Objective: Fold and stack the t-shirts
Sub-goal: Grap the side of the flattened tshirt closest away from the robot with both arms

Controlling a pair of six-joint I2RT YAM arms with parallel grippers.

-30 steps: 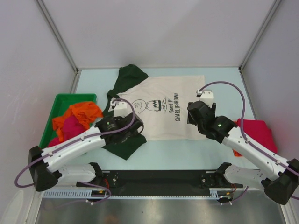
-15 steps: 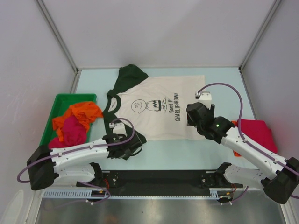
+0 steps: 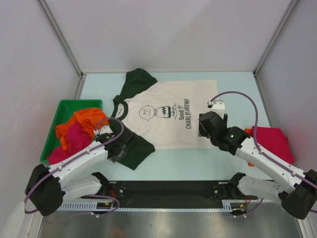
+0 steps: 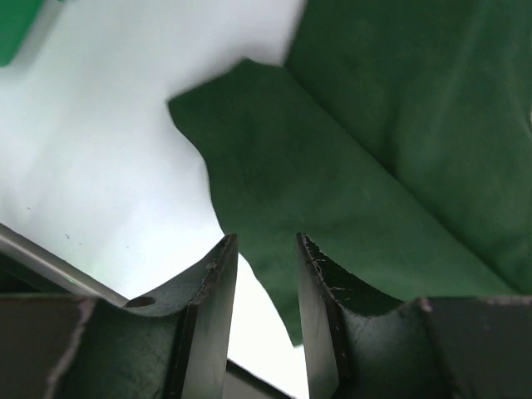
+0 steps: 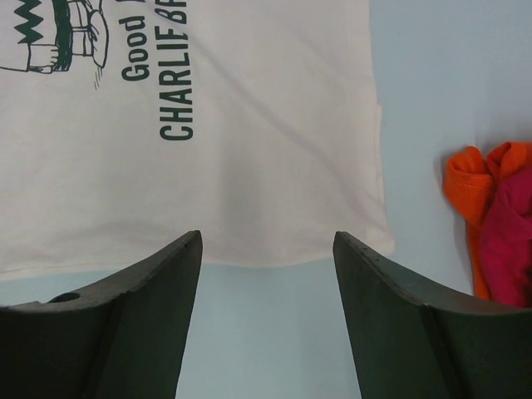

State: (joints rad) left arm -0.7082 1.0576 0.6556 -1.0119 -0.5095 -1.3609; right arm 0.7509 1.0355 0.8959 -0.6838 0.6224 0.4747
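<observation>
1. Top view: the cream t-shirt (image 3: 168, 124) lies flat, print up, mid-table (image 3: 198, 159). An orange tee (image 3: 86, 120) and a magenta tee (image 3: 74, 137) are heaped in the green bin (image 3: 67, 106); a crimson tee (image 3: 271, 141) lies at the right. The left gripper (image 3: 118, 146) is over the near green sleeve (image 3: 137, 151), the right gripper (image 3: 204, 130) at the hem
2. Left wrist: fingers (image 4: 212, 287) narrowly apart above the sleeve's edge; a hold on cloth cannot be confirmed
3. Right wrist: fingers (image 5: 158, 283) spread wide, holding nothing, above the hem
</observation>
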